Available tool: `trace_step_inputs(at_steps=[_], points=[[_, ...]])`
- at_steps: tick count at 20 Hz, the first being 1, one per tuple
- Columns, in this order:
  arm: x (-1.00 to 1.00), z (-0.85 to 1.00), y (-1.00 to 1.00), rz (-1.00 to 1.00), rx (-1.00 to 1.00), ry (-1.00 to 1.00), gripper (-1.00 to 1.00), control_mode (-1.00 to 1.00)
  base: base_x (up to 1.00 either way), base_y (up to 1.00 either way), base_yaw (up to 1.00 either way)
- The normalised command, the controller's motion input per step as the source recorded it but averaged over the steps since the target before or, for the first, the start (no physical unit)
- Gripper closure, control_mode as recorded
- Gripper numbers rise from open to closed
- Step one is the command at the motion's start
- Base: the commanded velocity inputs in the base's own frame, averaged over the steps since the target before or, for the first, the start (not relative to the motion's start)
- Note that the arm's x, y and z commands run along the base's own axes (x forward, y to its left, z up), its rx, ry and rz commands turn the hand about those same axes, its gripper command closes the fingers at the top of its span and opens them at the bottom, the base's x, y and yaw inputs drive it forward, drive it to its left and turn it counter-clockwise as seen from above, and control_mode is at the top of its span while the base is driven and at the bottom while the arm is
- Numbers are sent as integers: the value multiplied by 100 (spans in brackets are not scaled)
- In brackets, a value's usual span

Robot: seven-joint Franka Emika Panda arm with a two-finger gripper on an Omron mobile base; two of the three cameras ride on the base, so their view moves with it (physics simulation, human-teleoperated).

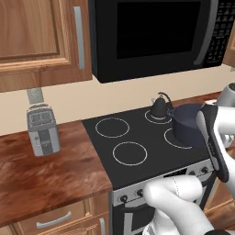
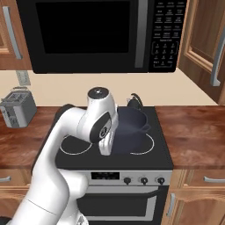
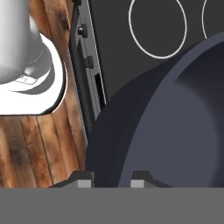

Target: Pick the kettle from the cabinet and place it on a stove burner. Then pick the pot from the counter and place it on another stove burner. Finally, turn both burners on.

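Gripping the rim of the round, dark blue-grey pot (image 3: 175, 127), the claw (image 3: 113, 180) holds it over the stove's (image 1: 137, 133) right side, near the black kettle (image 1: 160, 106) on the far-right burner

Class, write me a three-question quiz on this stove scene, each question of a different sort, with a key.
1. True or false: the kettle stands on a rear burner of the cooktop.
2. The gripper is shut on: A) the toaster, B) the pot, C) a stove knob.
3. Fill in: the toaster stands on the ___ left of the stove.

Key: 1 true; 2 B; 3 counter.
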Motion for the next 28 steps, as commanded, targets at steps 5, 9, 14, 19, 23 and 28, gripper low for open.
trace_step_inputs(at_steps=[5, 9, 14, 19, 23, 28], points=[[23, -15, -9, 0, 0, 0, 100, -100, 0, 0, 0], [26, -13, -8, 0, 0, 0, 100, -100, 0, 0, 0], [26, -15, -3, 0, 0, 0, 100, -100, 0, 0, 0], [13, -15, -6, 0, 0, 0, 100, -100, 0, 0, 0], [1, -12, -14, 0, 0, 0, 100, -100, 0, 0, 0], [0, -11, -14, 0, 0, 0, 100, -100, 0, 0, 0]])
